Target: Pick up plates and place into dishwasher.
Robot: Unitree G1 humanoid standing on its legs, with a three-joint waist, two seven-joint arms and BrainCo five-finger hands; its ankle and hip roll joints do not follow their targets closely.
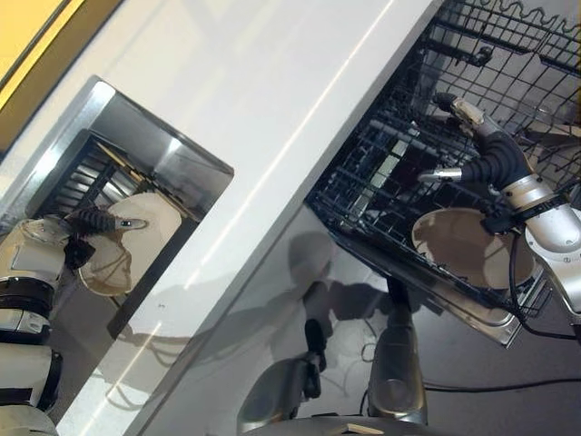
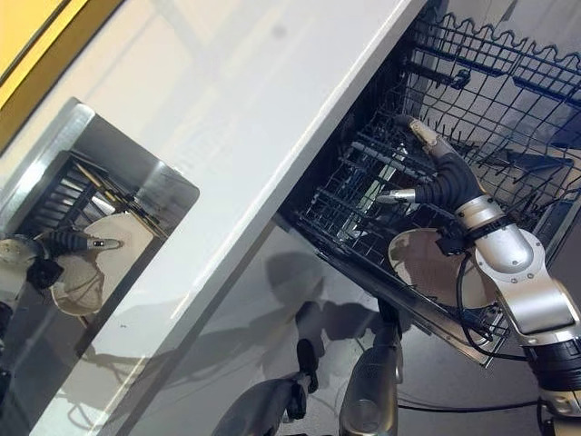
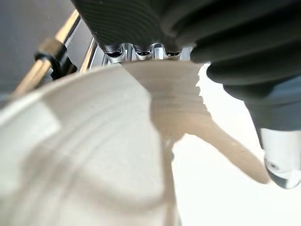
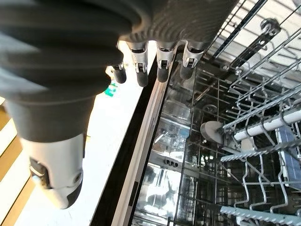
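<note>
Left eye view: one beige round plate (image 1: 472, 250) sits in your black wire dishwasher rack (image 1: 390, 163), right hand (image 1: 472, 136) spread above; left hand (image 1: 95, 221) is open around another cream plate (image 1: 136, 241) in the sink, still to load.

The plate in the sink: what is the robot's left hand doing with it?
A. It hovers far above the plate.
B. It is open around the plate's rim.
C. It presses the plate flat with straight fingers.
B: the left hand has its thumb over the rim of the plate and its fingers behind it, in the sink.
</note>
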